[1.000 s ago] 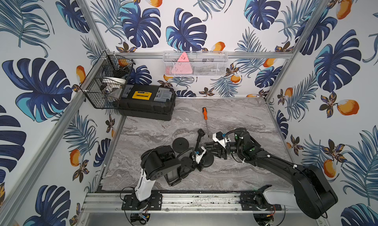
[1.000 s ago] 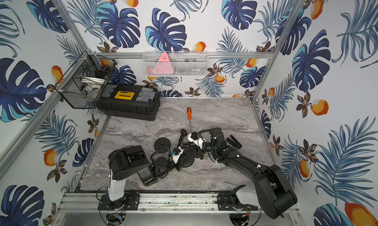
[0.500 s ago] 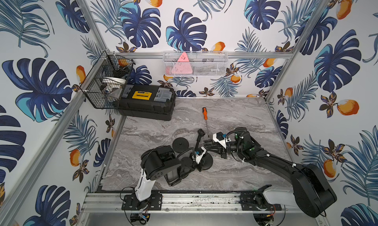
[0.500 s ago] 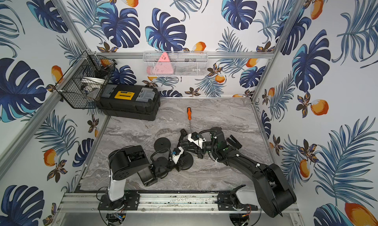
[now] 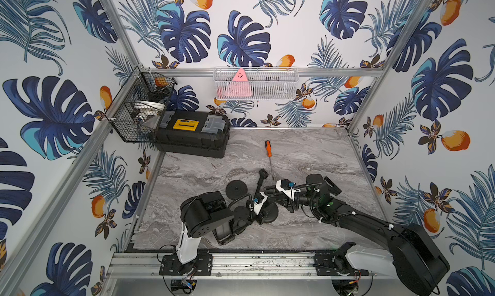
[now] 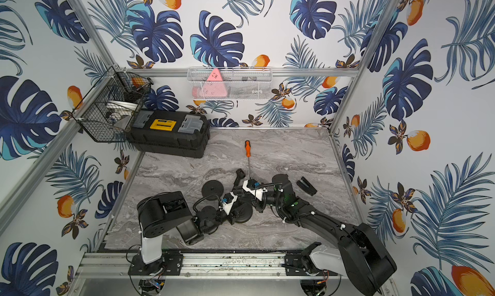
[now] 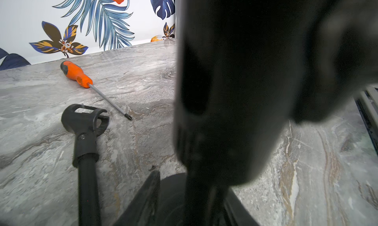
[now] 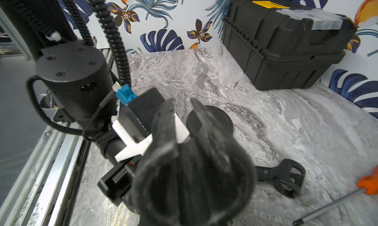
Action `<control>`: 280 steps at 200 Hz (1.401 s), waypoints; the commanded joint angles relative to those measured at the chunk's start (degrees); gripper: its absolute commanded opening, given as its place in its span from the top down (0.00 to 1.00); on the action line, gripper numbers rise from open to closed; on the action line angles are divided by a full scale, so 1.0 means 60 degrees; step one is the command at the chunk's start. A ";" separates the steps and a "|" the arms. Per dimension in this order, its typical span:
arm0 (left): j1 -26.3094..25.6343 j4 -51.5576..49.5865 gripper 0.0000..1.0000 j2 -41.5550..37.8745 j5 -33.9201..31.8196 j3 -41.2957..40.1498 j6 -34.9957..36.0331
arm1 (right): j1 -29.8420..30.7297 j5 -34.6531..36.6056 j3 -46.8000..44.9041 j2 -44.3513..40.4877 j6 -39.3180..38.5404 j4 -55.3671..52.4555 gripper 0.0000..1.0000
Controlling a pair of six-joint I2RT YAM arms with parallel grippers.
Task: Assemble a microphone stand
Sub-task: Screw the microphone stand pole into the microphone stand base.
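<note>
Microphone stand pole (image 7: 87, 184) and base disc (image 5: 273, 214) lie flat on the grey marble table (image 5: 308, 152), close to both arms. The right gripper (image 8: 182, 104) has its two fingers a little apart, with a black thing held between them. The left gripper (image 5: 258, 218) sits low over the round black disc. It is partly spread.

The pole is thin and black, with a cup-shaped clip (image 7: 83, 120) on one end. I think it is stiff, smooth and light, and may roll, so hold it near the middle. The disc looks flat and heavy; grab its rim. A second disc (image 5: 236, 190) lies near, and an orange screwdriver (image 7: 76, 74) is farther out.
</note>
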 commanded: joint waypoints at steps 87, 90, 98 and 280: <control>0.0028 -0.0033 0.63 -0.0528 -0.0339 -0.0589 -0.0111 | 0.2607 0.5672 -0.0991 -0.0683 0.2113 0.0039 1.00; 0.0036 -0.0037 0.63 -0.0563 -0.0359 -0.0616 -0.0109 | 0.2681 0.5862 -0.1034 -0.0702 0.2208 0.0112 1.00; 0.0039 -0.0033 0.63 -0.0671 -0.0441 -0.0675 -0.0131 | 0.2873 0.6340 -0.1153 -0.0751 0.2470 0.0242 1.00; 0.0131 -0.0036 0.68 -0.1069 -0.0308 -0.0803 -0.0190 | 0.4782 0.9754 -0.1210 -0.0399 0.3932 0.0424 1.00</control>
